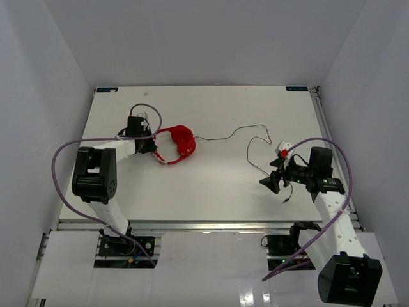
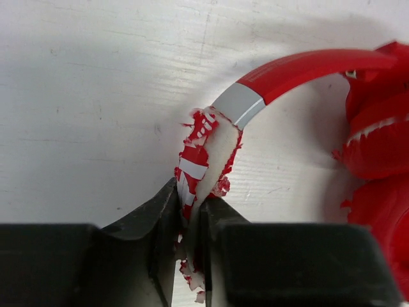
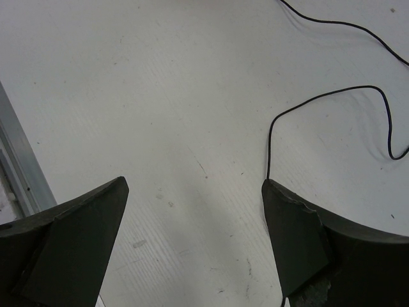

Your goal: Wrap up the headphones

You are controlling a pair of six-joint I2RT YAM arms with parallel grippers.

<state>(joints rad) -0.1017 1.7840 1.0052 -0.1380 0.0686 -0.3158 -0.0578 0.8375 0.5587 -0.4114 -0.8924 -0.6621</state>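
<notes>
Wrapping looked barely begun: left jaws pinched the headphones' [image 1: 182, 142] headband [image 2: 307, 67] toward the desk's [image 1: 211, 192] left edge, right jaws gaped empty, and the black cable [image 3: 269, 153] sprawled unwound.

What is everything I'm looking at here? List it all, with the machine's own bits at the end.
headphones: one pair, bright red, left-centre of the table; headband padding torn, whitish foam showing
cable: one, thin and black, snaking from the headphones toward the right side
table: one, white, inside plain white walls
purple cables: two, thick, one looping beside each arm
arms: two, black and white, at the near edge
left hand: black, closed on the headband
right hand: black, open, holding nothing, over the table beside the cable
</notes>
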